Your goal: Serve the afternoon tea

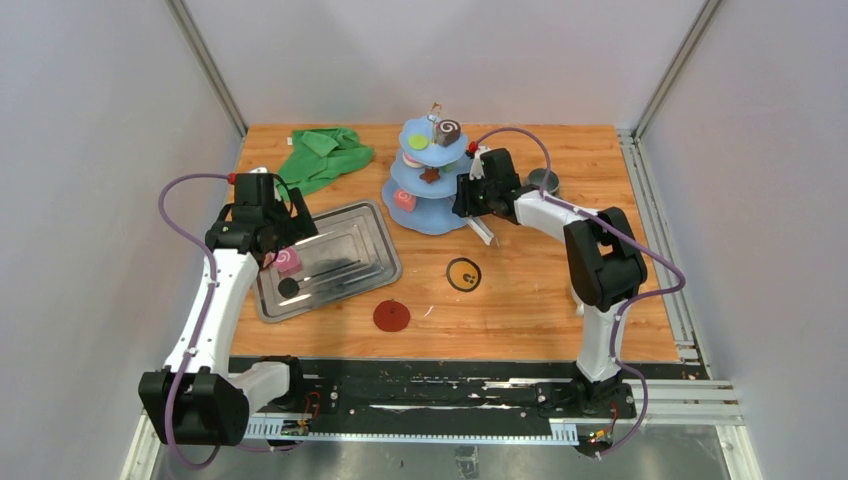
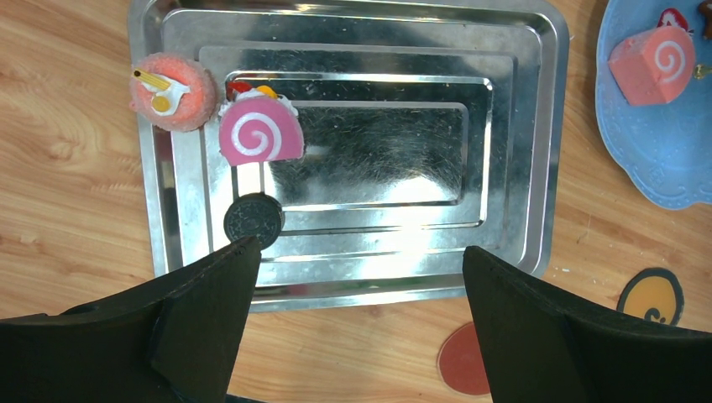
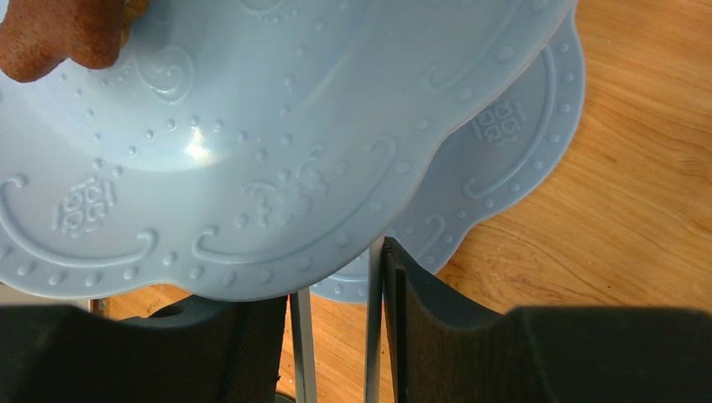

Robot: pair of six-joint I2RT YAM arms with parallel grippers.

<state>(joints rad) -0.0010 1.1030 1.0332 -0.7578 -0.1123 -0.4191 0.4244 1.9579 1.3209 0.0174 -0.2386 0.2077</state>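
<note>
Pink swirl toy roll (image 2: 260, 137): likely light, squashy; pinch its flat sides
Left claw (image 2: 357, 256): released wide
Right claw (image 3: 336, 294): grasping thin steel tongs (image 3: 374, 336)

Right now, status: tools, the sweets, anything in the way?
Left tool open above steel tray; pink swirl roll, black disc on it. Right tool shut on metal tongs at blue stand's edge, brown star on tier. Nothing blocking.

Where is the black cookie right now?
In the left wrist view the black cookie sits on the left part of the steel tray, beside the pink swirl roll, just ahead of the left gripper.
</note>
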